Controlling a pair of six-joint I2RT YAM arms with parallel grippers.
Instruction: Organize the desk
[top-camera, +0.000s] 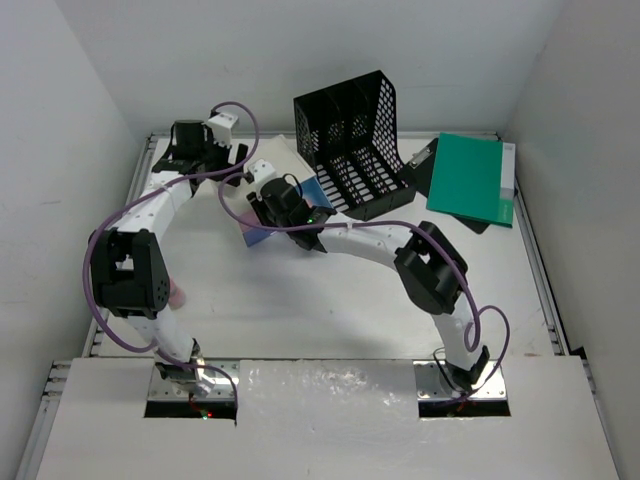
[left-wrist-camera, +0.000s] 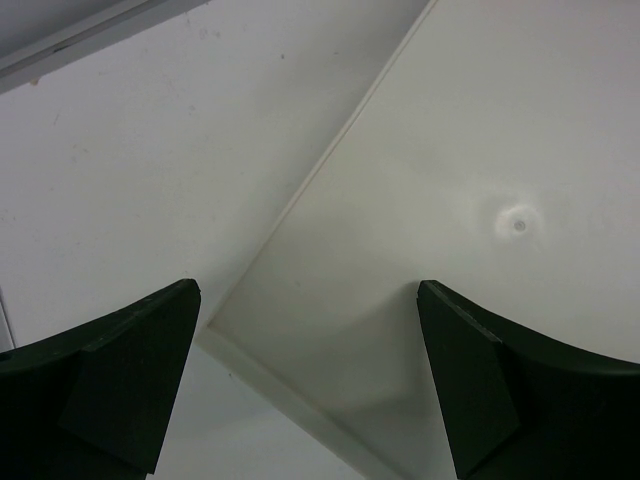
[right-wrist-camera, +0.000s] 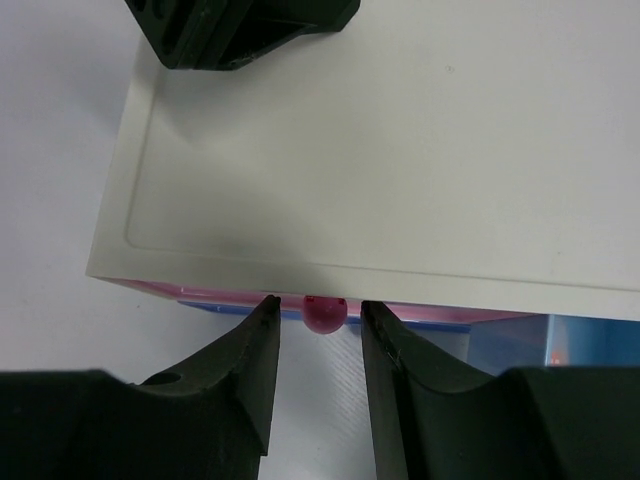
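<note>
The desk (top-camera: 330, 310) is the large white tabletop. A small cream-topped box (top-camera: 282, 160) with pink and blue drawers stands at its back left. My right gripper (top-camera: 272, 222) is at the box's front. In the right wrist view its open fingers (right-wrist-camera: 318, 330) straddle the round pink knob (right-wrist-camera: 325, 312) of the pink drawer (right-wrist-camera: 420, 315), with a small gap on each side. My left gripper (top-camera: 240, 160) is open and empty above the box's far corner. It hovers over the cream top (left-wrist-camera: 450, 180) in the left wrist view (left-wrist-camera: 310, 300), and its fingers (right-wrist-camera: 240, 30) show in the right wrist view.
A black mesh file rack (top-camera: 355, 140) stands just right of the box. A green folder (top-camera: 468, 178) lies on a dark board (top-camera: 425, 165) at the back right. A small pink thing (top-camera: 178, 293) sits by the left arm. White walls close in on three sides.
</note>
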